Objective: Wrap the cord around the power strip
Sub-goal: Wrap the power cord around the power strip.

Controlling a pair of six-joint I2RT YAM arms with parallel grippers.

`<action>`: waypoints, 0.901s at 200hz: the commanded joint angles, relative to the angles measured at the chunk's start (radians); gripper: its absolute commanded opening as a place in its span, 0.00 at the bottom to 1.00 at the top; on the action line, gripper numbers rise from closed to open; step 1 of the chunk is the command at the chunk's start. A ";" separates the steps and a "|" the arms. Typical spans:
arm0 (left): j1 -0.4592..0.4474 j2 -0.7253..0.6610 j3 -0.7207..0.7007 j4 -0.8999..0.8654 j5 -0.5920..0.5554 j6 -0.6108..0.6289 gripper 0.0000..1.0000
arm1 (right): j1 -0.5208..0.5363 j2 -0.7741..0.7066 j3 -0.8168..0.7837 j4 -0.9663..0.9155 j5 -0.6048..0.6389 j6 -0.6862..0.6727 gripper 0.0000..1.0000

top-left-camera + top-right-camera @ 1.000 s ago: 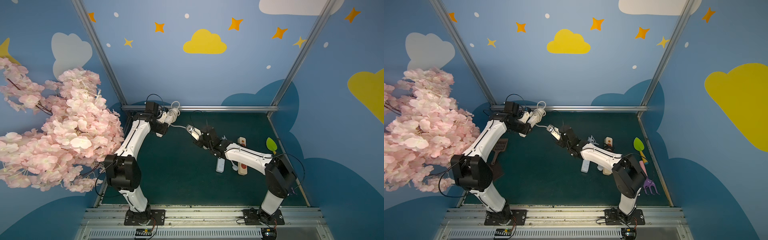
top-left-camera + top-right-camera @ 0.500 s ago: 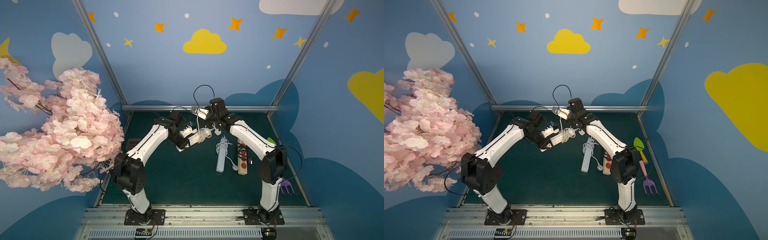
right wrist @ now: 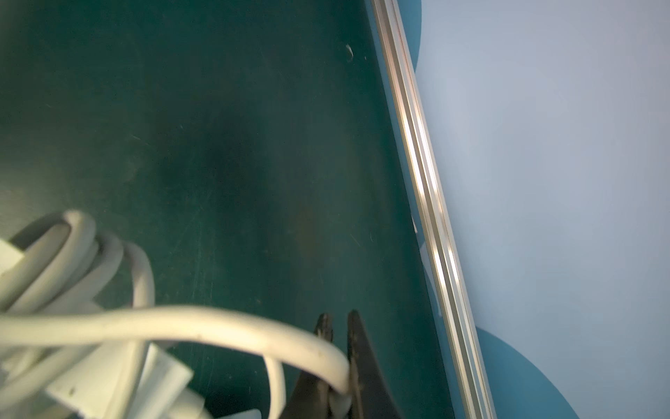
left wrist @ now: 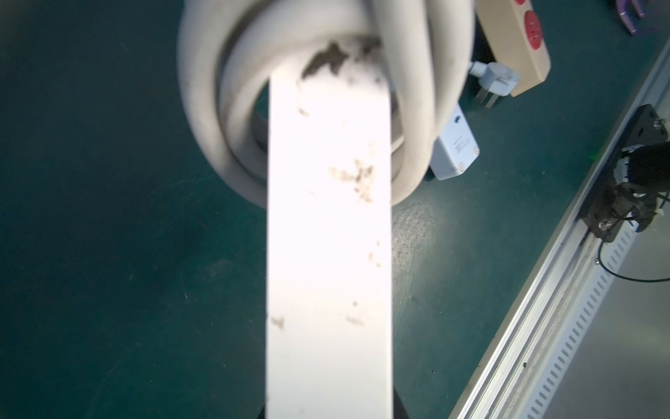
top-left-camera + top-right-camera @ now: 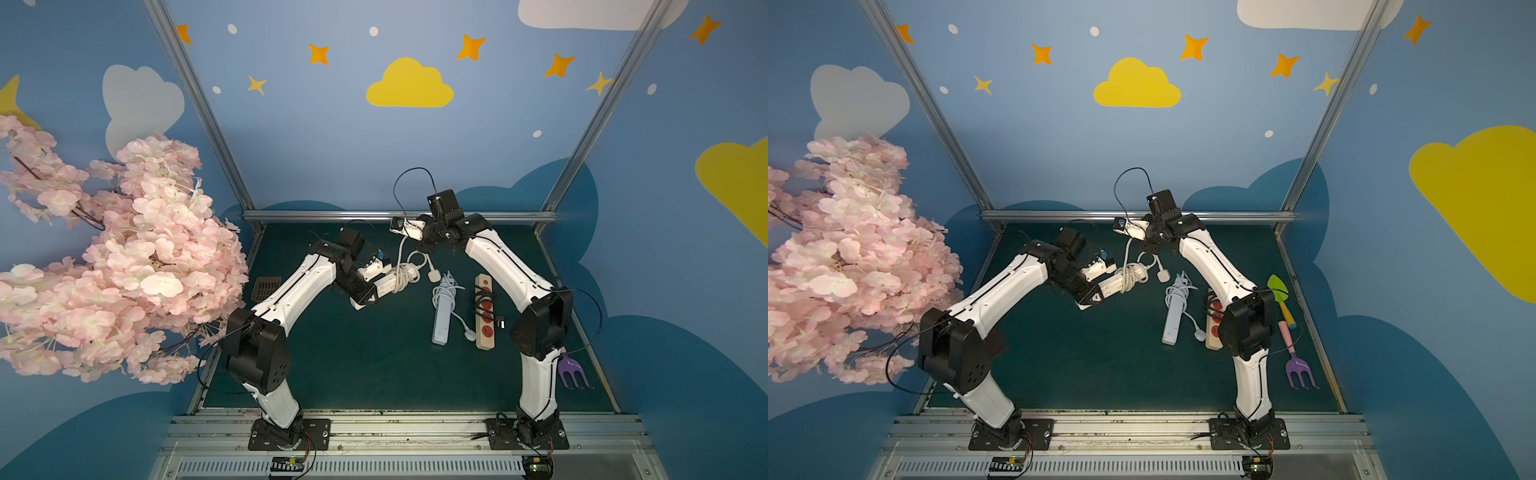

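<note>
**End effectors grip strip and cord at the back of the bench**

Left end effector [image 5: 368,296] is clamped tight on the near end of the white power strip [image 5: 388,283], which points away from it toward the middle of the green bench [image 5: 374,365]. In the left wrist view the strip's smudged white face runs straight out from the camera. Several thick turns of the white cord [image 5: 401,274] are looped round the strip's far end.

From those turns one strand rises toward the right arm. Right end effector [image 3: 339,326] has its dark fingers [image 3: 357,348] pinched closed on that strand, as the right wrist view shows. It sits near the back rail, above the coils. The white plug [image 5: 431,276] sits just beside the coils; whether it rests on the bench I cannot tell.

Two other strips lie side by side, apart from the held one, toward the right arm's side. One is a pale blue strip [image 5: 441,322] with its own cord bundled on it; the other is a beige strip [image 5: 485,316] with red sockets. A purple rake [image 5: 1300,372] and a green trowel [image 5: 1277,286] lie by the right edge.
</note>
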 commanded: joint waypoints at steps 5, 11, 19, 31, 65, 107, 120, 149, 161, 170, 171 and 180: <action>0.002 0.037 0.019 -0.149 -0.074 0.009 0.03 | 0.008 -0.083 0.007 0.105 0.290 -0.017 0.00; 0.009 0.038 0.020 -0.154 -0.072 0.007 0.03 | 0.012 -0.083 0.001 0.117 0.325 -0.035 0.00; 0.010 0.035 0.016 -0.156 -0.057 0.015 0.03 | 0.014 -0.080 -0.007 0.143 0.364 -0.060 0.00; -0.005 0.021 0.006 -0.162 -0.005 0.033 0.03 | 0.008 -0.063 0.007 0.183 0.381 -0.077 0.00; -0.085 -0.023 -0.034 -0.192 0.201 0.131 0.03 | -0.045 0.029 0.195 0.159 0.144 0.016 0.00; -0.109 -0.091 -0.064 -0.163 0.294 0.174 0.03 | -0.149 0.144 0.318 0.043 -0.267 0.116 0.00; -0.107 -0.120 -0.055 -0.162 0.330 0.186 0.03 | -0.177 0.156 0.309 0.007 -0.362 0.132 0.00; -0.098 -0.183 -0.036 -0.133 0.431 0.186 0.03 | -0.212 0.141 0.222 -0.046 -0.579 0.162 0.07; -0.092 -0.203 -0.026 -0.113 0.455 0.177 0.03 | -0.217 0.130 0.163 -0.016 -0.635 0.191 0.08; -0.089 -0.216 -0.021 -0.100 0.466 0.169 0.03 | -0.220 0.118 0.104 0.042 -0.674 0.240 0.08; -0.087 -0.217 -0.020 -0.099 0.467 0.167 0.03 | -0.220 0.117 0.096 0.050 -0.679 0.246 0.08; -0.080 -0.225 -0.014 -0.088 0.479 0.159 0.03 | -0.224 0.101 0.027 0.131 -0.715 0.294 0.10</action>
